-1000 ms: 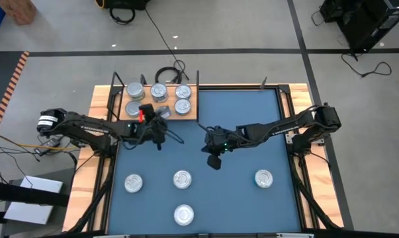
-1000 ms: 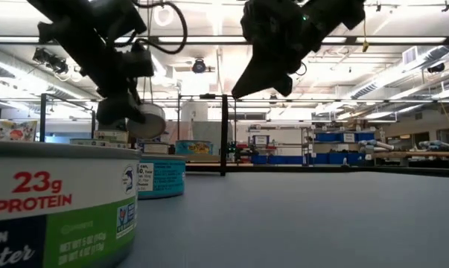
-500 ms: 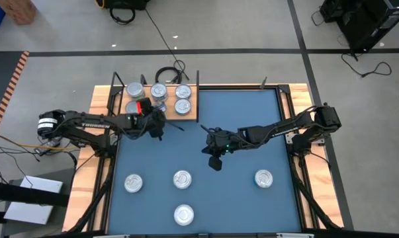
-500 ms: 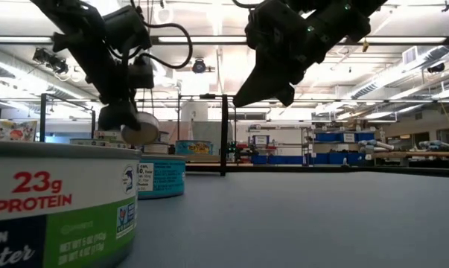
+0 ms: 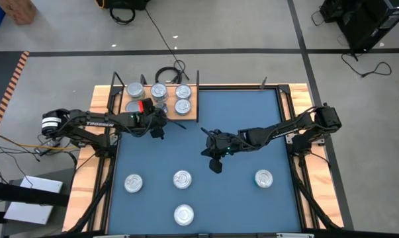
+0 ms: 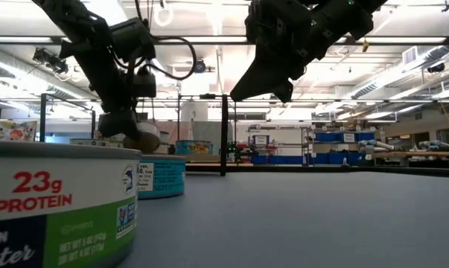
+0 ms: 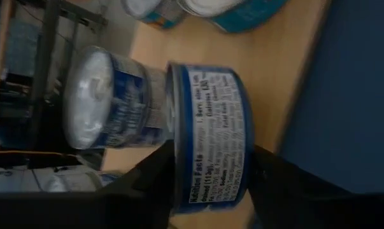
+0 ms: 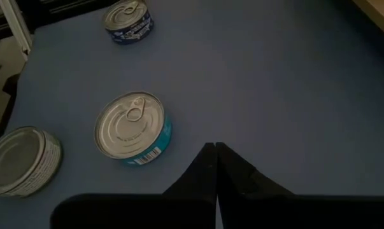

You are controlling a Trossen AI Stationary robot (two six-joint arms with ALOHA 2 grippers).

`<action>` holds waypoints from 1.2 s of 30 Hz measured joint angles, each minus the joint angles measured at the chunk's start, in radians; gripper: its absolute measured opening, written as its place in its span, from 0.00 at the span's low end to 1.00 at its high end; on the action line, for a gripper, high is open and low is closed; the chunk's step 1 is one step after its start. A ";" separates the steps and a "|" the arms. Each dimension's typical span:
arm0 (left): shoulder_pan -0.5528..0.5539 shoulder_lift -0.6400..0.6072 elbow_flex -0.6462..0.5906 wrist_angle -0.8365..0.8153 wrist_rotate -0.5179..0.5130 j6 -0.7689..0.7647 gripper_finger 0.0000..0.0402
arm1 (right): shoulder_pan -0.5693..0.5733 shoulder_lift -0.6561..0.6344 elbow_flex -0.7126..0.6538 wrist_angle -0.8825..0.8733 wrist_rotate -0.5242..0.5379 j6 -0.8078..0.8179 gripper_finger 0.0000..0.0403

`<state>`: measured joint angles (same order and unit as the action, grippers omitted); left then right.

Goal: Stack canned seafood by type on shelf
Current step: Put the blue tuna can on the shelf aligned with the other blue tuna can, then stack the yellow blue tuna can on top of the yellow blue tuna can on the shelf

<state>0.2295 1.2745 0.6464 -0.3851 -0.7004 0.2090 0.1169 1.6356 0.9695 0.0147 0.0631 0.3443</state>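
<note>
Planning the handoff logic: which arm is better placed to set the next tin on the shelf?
Left. Its gripper already holds a blue-labelled tin at the shelf, beside a matching tin. The right gripper hangs shut and empty over mid-mat, away from the shelf.

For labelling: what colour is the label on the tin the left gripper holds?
Blue with white print, on the held tin; clearest in the left wrist view.

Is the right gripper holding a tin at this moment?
No, the right gripper hangs shut and empty above the blue mat, with a teal tin lying beyond it.
</note>
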 joint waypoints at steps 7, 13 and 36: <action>0.000 0.010 -0.001 -0.002 0.001 -0.004 0.62 | 0.000 0.000 0.000 0.000 0.000 0.000 0.02; 0.000 0.009 -0.001 -0.011 -0.026 -0.007 0.64 | 0.000 0.000 0.000 0.000 0.000 0.000 0.02; -0.095 0.007 0.168 -0.302 0.144 -0.115 0.41 | 0.019 0.000 0.001 -0.009 -0.001 -0.090 0.02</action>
<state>0.1342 1.2812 0.8147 -0.6871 -0.5559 0.0942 0.1360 1.6356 0.9703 0.0059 0.0624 0.2543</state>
